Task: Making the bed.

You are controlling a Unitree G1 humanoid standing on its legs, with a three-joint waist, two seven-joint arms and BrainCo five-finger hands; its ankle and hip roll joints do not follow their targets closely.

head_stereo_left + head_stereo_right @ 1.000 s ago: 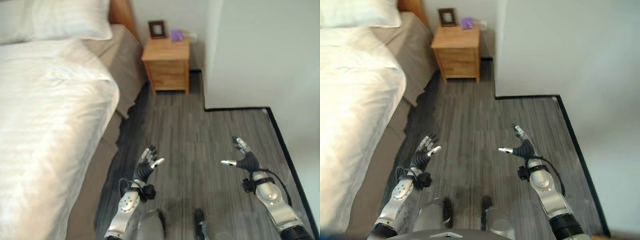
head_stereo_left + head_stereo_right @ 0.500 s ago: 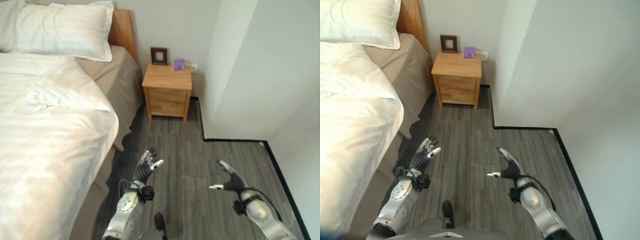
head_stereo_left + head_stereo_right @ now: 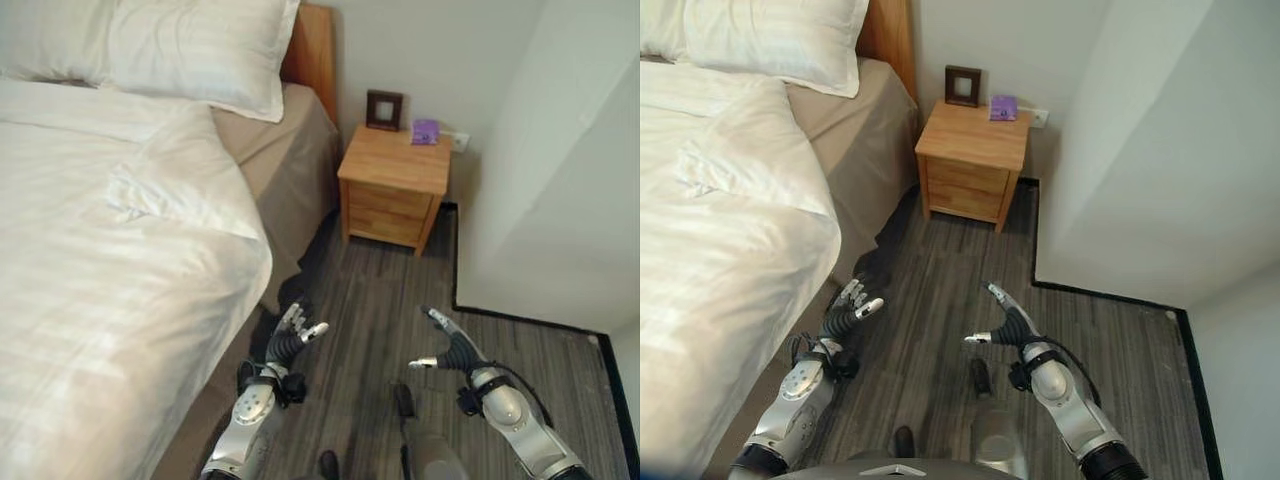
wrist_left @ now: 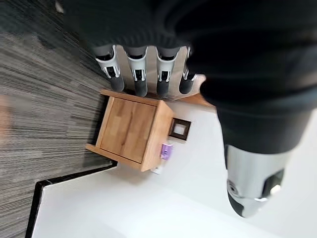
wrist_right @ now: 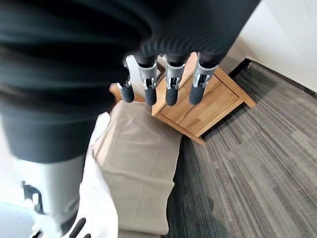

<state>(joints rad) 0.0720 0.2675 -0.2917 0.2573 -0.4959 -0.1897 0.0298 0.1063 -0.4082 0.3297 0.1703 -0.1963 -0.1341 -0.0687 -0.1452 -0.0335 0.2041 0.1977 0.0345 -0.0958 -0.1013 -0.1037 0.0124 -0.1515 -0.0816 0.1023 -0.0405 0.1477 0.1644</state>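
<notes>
The bed (image 3: 290,165) takes up the left side, under a rumpled white duvet (image 3: 110,280) whose near corner is folded back. Two white pillows (image 3: 200,50) lie against the wooden headboard (image 3: 312,45). A beige sheet (image 3: 855,140) is bare at the head end by the bed's right edge. My left hand (image 3: 290,338) hovers open above the floor close to the bed's side, holding nothing. About level with it to the right, my right hand (image 3: 448,350) is open and empty too. In the wrist views, straight fingers (image 4: 140,74) and fingers (image 5: 171,84) point toward the nightstand.
A wooden nightstand (image 3: 392,185) stands beside the headboard with a small picture frame (image 3: 383,108) and a purple object (image 3: 425,130) on top. A white wall corner (image 3: 520,200) juts out on the right. Grey plank floor (image 3: 370,290) runs between bed and wall.
The camera has tilted up and turned left, so more of the bed and pillows show. Both hands stay open in front of me; the right hand sits about level with the left.
</notes>
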